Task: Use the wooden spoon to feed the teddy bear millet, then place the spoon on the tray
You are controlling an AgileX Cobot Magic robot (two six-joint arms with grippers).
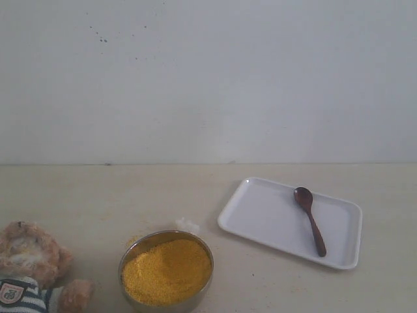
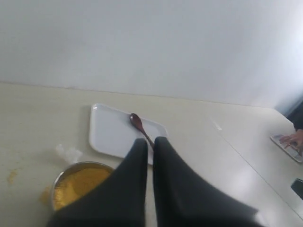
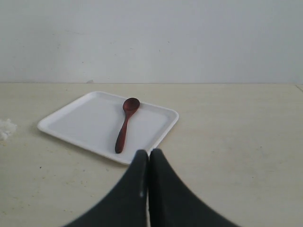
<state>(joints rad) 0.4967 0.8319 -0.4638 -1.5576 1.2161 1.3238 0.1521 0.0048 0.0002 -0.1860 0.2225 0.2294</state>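
pale wall [image 1: 208,78] met the far edge of a cream desk [image 1: 98,195], and neither arm appeared in the exterior view. the teddy bear [image 1: 29,270] sat toward the near left corner of the desk, cut off so that only its head, one paw and the top of its striped shirt with the badge could be seen. beside it, toward the middle of the near edge, stood a metal bowl [image 1: 148,240] whose nearest rim was also cut off; the millet [image 1: 167,272] filled it almost to the brim. a small white scrap [image 1: 187,224] lay just beyond the bowl, too blurred to identify. the tray [image 1: 260,212] lay on the right half of the desk, skewed to its edges, holding only the wooden spoon [image 1: 311,222], which rested flat with its bowl end toward the far edge. in the left wrist view the left gripper [image 2: 150,141] hid the end of the spoon's handle and part of the bowl; its fingers were pressed together on nothing. the right gripper [image 3: 148,152] was likewise clenched and empty.
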